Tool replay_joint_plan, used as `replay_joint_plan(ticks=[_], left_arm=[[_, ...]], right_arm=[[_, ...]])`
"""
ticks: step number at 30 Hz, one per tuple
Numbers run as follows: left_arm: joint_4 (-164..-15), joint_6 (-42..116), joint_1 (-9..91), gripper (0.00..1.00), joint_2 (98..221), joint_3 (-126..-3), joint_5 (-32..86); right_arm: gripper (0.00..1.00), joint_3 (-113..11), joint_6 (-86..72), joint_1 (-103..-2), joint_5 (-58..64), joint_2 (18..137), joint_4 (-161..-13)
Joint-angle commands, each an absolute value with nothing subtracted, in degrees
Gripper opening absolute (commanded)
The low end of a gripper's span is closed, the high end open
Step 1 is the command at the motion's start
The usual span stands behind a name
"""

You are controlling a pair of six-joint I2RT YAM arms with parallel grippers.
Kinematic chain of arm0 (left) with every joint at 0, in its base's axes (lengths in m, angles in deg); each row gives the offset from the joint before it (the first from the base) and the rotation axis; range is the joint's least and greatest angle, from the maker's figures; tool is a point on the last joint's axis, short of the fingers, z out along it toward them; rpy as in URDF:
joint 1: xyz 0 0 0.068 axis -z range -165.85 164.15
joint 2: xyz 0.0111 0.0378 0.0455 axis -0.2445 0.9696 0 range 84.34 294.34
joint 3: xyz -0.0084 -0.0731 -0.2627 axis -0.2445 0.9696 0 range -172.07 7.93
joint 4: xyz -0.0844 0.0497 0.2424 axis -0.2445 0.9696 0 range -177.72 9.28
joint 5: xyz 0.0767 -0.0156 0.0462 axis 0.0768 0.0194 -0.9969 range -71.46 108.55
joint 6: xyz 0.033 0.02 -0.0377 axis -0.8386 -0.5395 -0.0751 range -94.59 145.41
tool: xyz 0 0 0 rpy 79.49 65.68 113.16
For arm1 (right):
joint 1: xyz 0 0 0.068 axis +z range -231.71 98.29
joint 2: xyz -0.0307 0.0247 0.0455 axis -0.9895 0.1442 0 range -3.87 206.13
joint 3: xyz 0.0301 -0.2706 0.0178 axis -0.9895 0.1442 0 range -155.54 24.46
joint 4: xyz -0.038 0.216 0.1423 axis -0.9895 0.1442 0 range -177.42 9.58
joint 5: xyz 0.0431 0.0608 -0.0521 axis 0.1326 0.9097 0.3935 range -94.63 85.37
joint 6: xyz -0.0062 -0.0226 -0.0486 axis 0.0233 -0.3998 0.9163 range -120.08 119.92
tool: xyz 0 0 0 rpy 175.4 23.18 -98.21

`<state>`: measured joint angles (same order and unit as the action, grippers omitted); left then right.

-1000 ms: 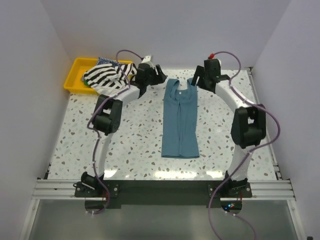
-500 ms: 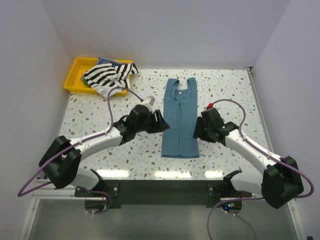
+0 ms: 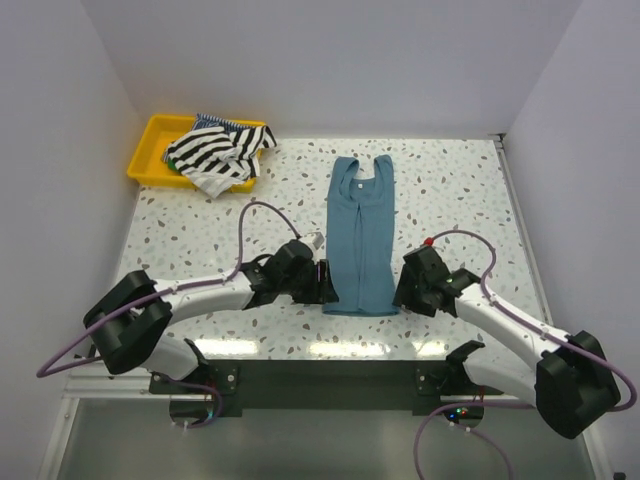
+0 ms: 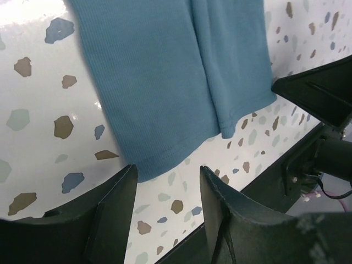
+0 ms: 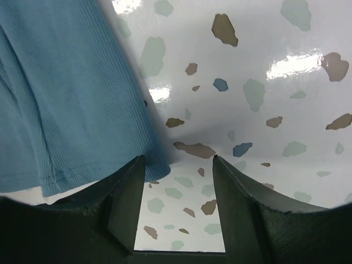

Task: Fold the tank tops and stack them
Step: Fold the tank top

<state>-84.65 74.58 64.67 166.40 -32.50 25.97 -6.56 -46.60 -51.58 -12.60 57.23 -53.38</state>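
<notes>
Looking limp and light, the teal top (image 3: 360,230) likely suits hem-corner pinches; left gripper (image 3: 326,284) and right gripper (image 3: 401,291) gape empty.

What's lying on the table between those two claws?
The near hem of the teal-blue tank top, lying flat; the top view shows the left claw and right claw at its two bottom corners.

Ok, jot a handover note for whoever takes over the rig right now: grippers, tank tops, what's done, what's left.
Left gripper: open, at the near left hem corner of the teal tank top, nothing gripped.
Right gripper: open at the near right hem corner.
Teal top lies flat, seemingly folded lengthwise already.
Black-and-white striped top heaped in the yellow tray, unfolded.
Left: fold teal hem up, then the rest, stack.
</notes>
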Motion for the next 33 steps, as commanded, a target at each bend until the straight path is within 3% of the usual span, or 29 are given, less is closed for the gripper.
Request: replay_joint_plan(ticks=[1,11,22,27,31,33], left_arm=[[-85.2,75.9,65.1,0.54,168.5,-31.8,25.2],[-85.7,75.6,66.4,0.54,173.1,-31.3,22.7],[-81.0,74.6,68.3,0.48,175.5,-32.6,18.6],[-79.4,73.1,68.6,0.35,177.0,-33.7,17.2],[-77.4,71.9,68.6,0.12,176.6,-35.1,17.0],[-76.3,71.6,68.6,0.07,175.4,-35.0,17.6]], right_arm=[[0.56,-5.4,-49.4,-51.0,-13.0,56.7,-55.3],[0.54,-3.4,-52.3,-47.2,-13.4,57.7,-58.0],[0.37,-2.3,-53.4,-45.4,-13.0,60.7,-60.5],[0.2,-2.0,-53.5,-45.1,-13.5,59.9,-60.0],[0.1,-2.0,-53.5,-44.9,-13.7,57.8,-58.0],[0.06,-2.1,-53.9,-44.8,-13.3,56.4,-56.8]])
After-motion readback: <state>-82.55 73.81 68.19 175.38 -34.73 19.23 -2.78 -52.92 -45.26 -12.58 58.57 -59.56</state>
